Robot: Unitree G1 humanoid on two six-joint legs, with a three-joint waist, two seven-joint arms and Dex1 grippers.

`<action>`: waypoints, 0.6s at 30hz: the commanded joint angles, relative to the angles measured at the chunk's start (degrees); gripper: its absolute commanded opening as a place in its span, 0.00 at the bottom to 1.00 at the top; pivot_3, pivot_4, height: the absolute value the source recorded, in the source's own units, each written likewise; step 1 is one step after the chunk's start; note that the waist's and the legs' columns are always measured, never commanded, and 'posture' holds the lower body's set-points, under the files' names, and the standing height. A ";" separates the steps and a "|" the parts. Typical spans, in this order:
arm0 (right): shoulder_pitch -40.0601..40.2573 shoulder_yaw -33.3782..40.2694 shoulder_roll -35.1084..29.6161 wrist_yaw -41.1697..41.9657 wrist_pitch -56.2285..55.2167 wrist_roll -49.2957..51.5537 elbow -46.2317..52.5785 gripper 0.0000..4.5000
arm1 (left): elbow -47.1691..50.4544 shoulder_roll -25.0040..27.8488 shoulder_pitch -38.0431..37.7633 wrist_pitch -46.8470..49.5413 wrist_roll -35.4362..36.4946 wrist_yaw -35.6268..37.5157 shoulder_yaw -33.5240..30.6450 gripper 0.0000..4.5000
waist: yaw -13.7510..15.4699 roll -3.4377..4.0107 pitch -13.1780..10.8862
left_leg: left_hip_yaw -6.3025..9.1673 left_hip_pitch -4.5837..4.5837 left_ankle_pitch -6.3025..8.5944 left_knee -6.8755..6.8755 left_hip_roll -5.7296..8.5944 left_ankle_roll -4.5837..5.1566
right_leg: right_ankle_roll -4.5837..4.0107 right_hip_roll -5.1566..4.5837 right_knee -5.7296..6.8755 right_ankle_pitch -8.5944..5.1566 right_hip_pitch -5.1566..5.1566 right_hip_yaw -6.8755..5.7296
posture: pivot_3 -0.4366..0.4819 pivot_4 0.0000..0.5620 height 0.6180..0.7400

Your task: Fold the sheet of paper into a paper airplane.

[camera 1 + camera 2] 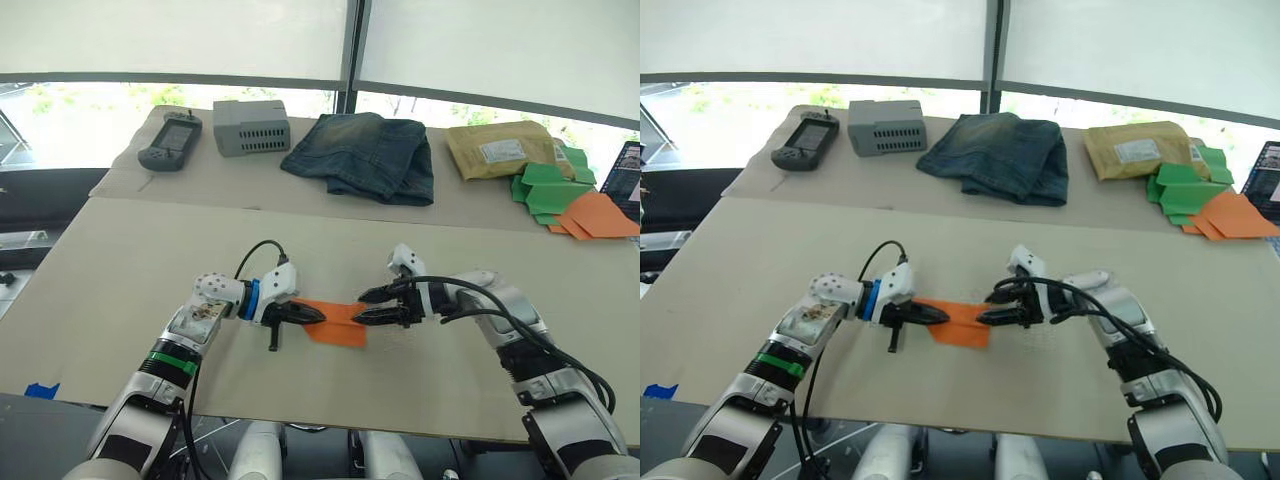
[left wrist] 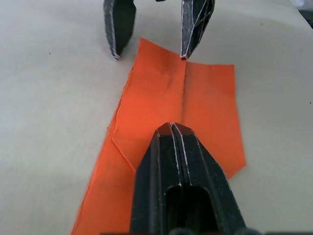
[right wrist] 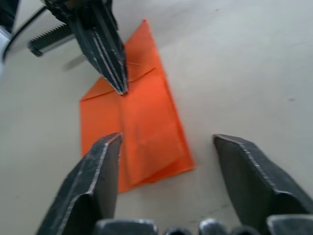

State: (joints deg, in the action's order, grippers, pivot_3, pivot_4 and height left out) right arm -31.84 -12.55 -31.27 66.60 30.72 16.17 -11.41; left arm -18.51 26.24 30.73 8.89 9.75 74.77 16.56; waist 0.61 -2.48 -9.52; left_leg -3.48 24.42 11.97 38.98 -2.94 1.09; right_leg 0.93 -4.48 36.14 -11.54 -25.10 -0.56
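The sheet of paper point(image 1: 336, 322) lies flat on the table point(image 1: 120, 270), partly folded into a wedge with a centre crease. Its long axis runs from one end effector to the other: the narrower, pointed end lies toward the left end effector point(image 1: 318, 317) and the wider end toward the right end effector point(image 1: 361, 305).

The left end effector has its two fingers pressed together, with no gap between them; their joined tip rests on the sheet of paper at the centre crease, near the folded flaps. Whether any paper is pinched between them cannot be told. The right end effector is spread wide and holds nothing; one fingertip point(image 2: 185, 53) touches the wide edge of the sheet at the crease, the other point(image 2: 116, 51) rests on the bare table just beside the sheet.

Well beyond the sheet of paper, along the table's far side, lie a handheld controller point(image 1: 171, 139), a grey box point(image 1: 251, 126), folded jeans point(image 1: 362, 155), and a tan padded envelope point(image 1: 500, 149). Beside the envelope are green paper pieces point(image 1: 548, 190) and orange folded pieces point(image 1: 597, 216). All are far from both arms.
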 commanded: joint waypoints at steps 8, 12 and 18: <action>11.70 1.57 3.37 -11.07 -7.31 -2.15 22.83 0.47 | 0.51 -0.63 0.41 1.53 1.03 -0.42 -1.03 0.00 | 0.04 0.07 -0.01 | 0.07 0.21 0.00 -0.08 0.01 0.00 | 0.20 0.02 -0.03 0.04 -0.15 -0.05 | 0.48 0.27 0.80; 16.24 -2.43 5.99 -16.87 -7.50 -6.07 25.20 0.15 | -0.75 0.12 1.03 1.06 0.51 0.22 -1.00 0.00 | 0.00 0.07 -0.01 | 0.06 0.19 0.00 -0.03 0.01 0.00 | 0.15 0.02 -0.02 0.01 -0.15 -0.05 | 0.48 0.27 0.80; 20.06 -4.20 7.98 -20.95 -8.92 -8.06 23.07 0.01 | -2.02 0.66 1.27 0.19 -0.20 0.55 -0.69 0.00 | -0.02 0.08 -0.01 | 0.06 0.18 0.00 -0.03 0.01 0.00 | -0.09 0.02 -0.01 -0.12 -0.14 -0.04 | 0.48 0.27 0.80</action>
State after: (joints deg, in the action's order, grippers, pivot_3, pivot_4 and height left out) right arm -12.06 -17.18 -23.38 46.98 23.10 8.92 11.29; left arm -20.16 26.44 31.48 9.79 10.33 75.22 16.04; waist 0.58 -2.40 -9.54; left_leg -3.43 24.59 11.97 38.95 -2.94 1.08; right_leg 0.84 -4.47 36.13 -11.66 -25.23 -0.60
